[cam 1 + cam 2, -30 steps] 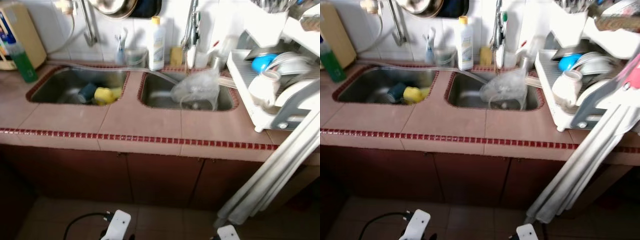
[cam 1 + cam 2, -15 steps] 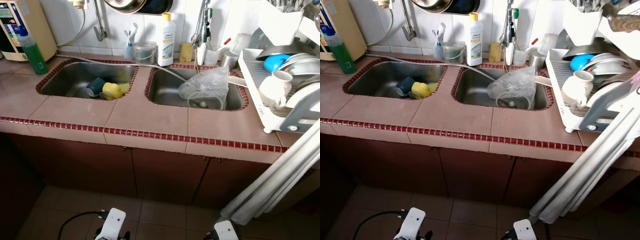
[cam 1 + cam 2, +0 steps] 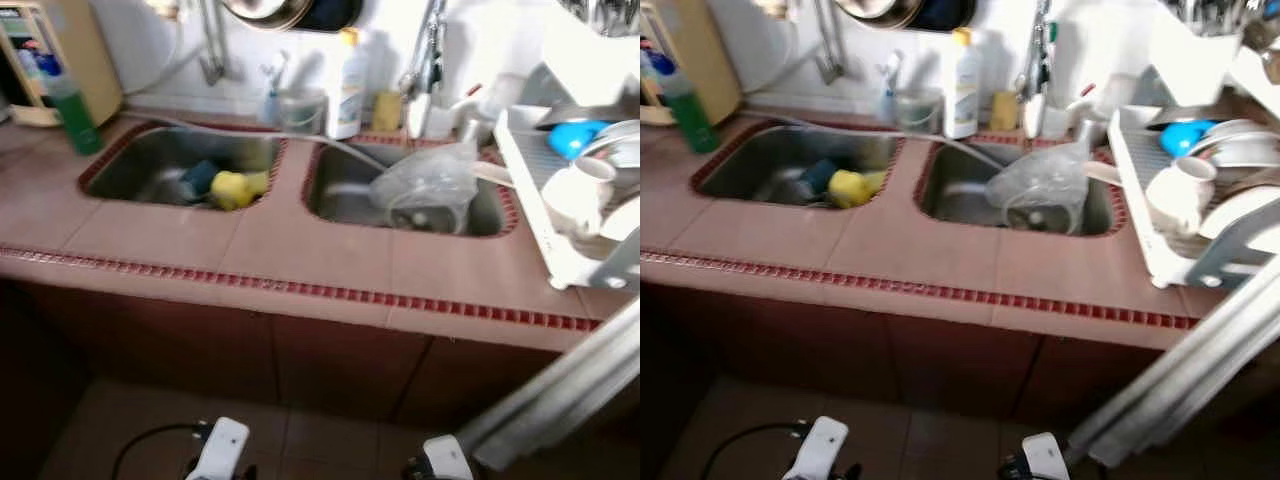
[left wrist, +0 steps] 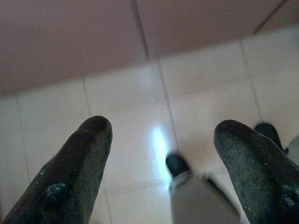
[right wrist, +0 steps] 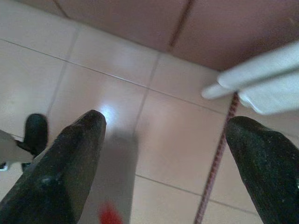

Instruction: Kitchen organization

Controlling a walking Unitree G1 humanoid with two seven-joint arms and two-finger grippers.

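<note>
Camera shifts slightly; cups (image 3: 222, 184) lie in the left sink (image 3: 130, 170), a bag (image 3: 428, 182) in the right. Both grippers (image 4: 159, 158) (image 5: 163, 154) hang open, empty; tidying progress unclear.

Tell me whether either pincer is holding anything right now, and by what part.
Nothing is held. The left pincer and right pincer both hang open over the floor tiles.

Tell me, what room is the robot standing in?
Most likely a home kitchen. A tiled counter holds a double sink, with cups lying in the left basin. A dish soap bottle stands behind it, and a white dish rack with crockery sits on the right.
</note>
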